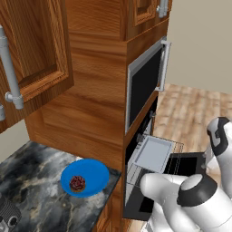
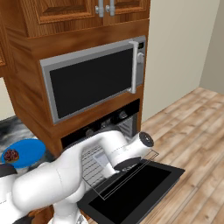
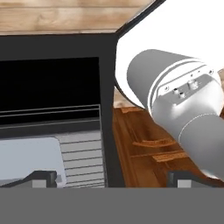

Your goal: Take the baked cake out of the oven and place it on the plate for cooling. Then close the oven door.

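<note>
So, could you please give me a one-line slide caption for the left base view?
Baked cake rests on the blue plate on the counter; oven door hangs open, grey tray pulled out.

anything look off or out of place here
Nothing is spilled or damaged. The cake already sits on the blue plate on the counter, but the oven door hangs fully open and the rack with its grey tray is pulled out past the oven front. The end effector is open and empty above them.
</note>
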